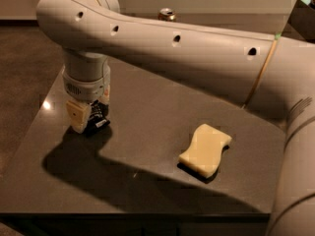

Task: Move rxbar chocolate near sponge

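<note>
The rxbar chocolate, a small black-wrapped bar, lies at the left side of the dark table. My gripper hangs straight down from the wrist right at the bar, its pale yellow pad against the bar's left side; the arm hides part of the bar. The sponge, a thick pale yellow block with pinched-in sides, lies flat at the right front of the table, well apart from the bar and the gripper.
A gold drink can stands at the table's far edge, behind my arm. My large white arm spans the back of the table from the right. The table's left edge is close to the gripper.
</note>
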